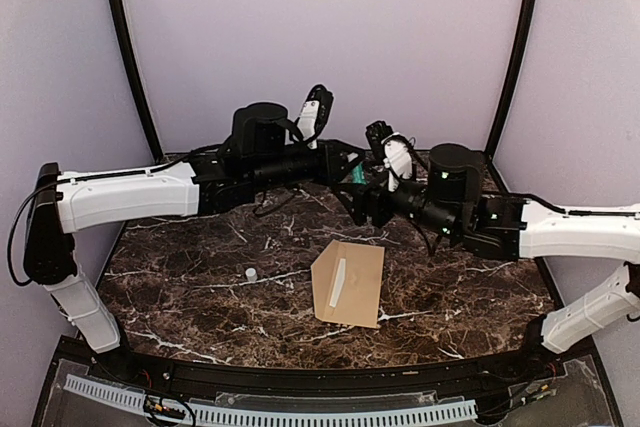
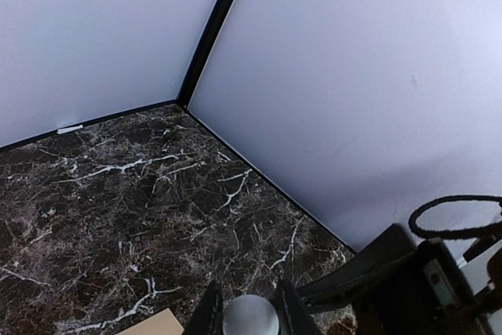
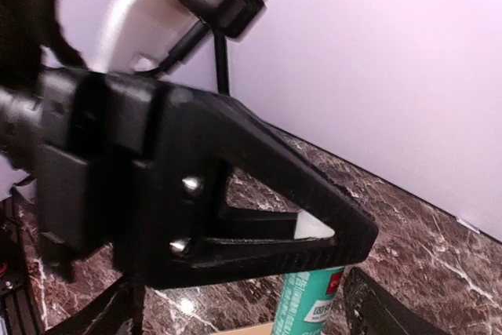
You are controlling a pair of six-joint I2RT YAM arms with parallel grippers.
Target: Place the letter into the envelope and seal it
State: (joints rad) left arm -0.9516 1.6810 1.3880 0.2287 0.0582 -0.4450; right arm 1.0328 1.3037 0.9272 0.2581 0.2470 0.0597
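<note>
The envelope (image 1: 350, 287) lies flat on the worktop (image 1: 190, 292), below both jaws and well apart from them. No loose letter shows, so it is likely inside. Sealing remains: the left gripper (image 2: 249, 310) clenches a glue stick (image 3: 306, 307), and the right gripper (image 1: 362, 199) stands released beside it.

envelope (image 1: 348, 284) on table (image 1: 200, 307) | cap (image 1: 250, 273) left of envelope | glue stick (image 3: 310, 304) behind
</note>
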